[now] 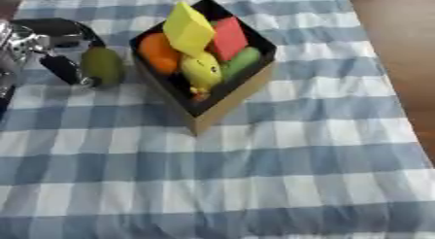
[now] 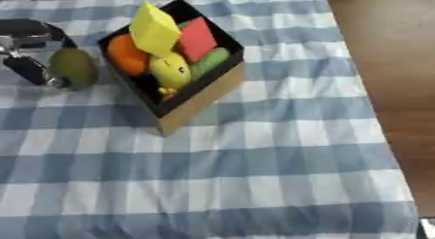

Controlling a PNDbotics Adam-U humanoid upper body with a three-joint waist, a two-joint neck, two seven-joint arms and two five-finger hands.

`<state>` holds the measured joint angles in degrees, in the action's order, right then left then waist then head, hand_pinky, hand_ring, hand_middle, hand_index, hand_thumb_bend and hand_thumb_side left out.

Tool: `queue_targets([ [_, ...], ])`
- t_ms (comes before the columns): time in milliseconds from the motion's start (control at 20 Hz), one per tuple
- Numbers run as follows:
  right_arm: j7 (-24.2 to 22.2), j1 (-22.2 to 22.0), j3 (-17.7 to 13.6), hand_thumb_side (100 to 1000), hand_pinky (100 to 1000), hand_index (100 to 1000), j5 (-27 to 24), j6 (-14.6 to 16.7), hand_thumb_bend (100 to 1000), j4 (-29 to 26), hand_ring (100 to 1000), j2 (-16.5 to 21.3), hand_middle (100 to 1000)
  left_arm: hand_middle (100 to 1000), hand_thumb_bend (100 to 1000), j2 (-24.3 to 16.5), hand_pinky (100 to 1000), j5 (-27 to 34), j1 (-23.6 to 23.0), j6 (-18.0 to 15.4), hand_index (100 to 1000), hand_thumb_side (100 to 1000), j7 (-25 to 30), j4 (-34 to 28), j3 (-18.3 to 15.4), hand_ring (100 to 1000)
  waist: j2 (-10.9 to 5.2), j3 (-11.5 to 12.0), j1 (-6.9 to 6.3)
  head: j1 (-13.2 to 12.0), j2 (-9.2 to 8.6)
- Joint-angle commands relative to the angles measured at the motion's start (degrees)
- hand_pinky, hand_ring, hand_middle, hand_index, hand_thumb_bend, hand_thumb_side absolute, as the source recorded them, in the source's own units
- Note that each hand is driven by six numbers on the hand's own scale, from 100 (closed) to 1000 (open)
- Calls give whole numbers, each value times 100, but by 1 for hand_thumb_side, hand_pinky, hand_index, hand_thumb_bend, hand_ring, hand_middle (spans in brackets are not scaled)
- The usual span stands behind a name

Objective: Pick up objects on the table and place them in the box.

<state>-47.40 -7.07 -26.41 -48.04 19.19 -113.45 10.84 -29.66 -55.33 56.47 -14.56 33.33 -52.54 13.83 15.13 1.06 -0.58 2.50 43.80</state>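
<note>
Left hand [image 1: 47, 51] has its fingers spread open at the olive-green fruit [image 1: 103, 65] just left of the cardboard box [image 1: 229, 99], right hand not visible; risk: box already crammed with orange ball, yellow block, red block, yellow duck, so fruit could perch on top, roll back onto the surface.

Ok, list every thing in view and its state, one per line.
Box: open, upright, nearly full.
Yellow block: in box, tilted, sticking up.
Red block: in box.
Orange: in box.
Yellow toy: in box.
Green fruit: outside box, at left hand.
</note>
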Motion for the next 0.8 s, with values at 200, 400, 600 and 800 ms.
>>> queue_targets([
  [200,-457,20,-12,481,1000,996,56,443,100,-114,1000,48,290,751,481,-16,842,-441,61,169,846,283,-166,122,-65,860,-88,-21,76,-21,-17],
  [400,-457,23,-16,482,1000,996,66,433,100,-114,1000,39,288,673,327,18,795,-635,52,206,783,232,-288,154,-123,799,-83,-21,74,-14,2],
  [600,-457,25,-18,484,1000,997,76,407,100,-114,1000,38,286,568,250,12,728,-695,63,364,687,115,-515,54,-169,713,-92,-15,69,-16,6],
  [800,-457,12,-21,484,1000,997,70,411,100,-114,1000,37,286,524,129,-5,699,-660,40,700,643,100,-859,-246,-284,664,-101,-15,73,3,8],
])
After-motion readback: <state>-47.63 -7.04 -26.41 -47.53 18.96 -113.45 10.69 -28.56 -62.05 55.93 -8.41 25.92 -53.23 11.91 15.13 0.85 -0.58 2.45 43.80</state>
